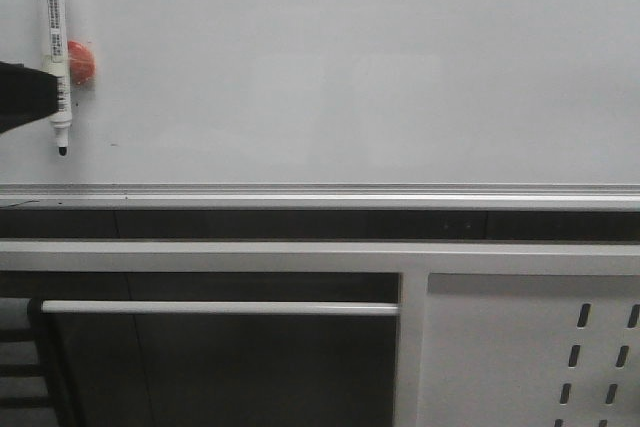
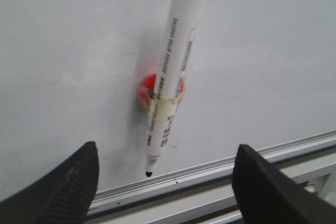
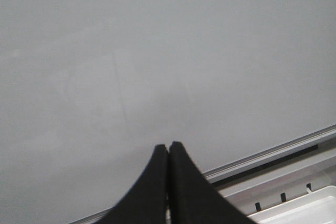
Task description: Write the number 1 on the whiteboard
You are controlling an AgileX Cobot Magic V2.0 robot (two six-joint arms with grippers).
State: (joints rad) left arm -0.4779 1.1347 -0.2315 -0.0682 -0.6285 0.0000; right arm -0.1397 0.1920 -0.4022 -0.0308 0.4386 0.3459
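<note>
Whiteboard surface is seen filling the upper part of the front view, bordered below by a silver frame edge; no written stroke can be made out on it. A white marker is held upright against the board at the far left by a red magnet, tip downward. The left gripper is spread wide below the marker, apart from it. The right gripper is pressed closed, grasping nothing
</note>
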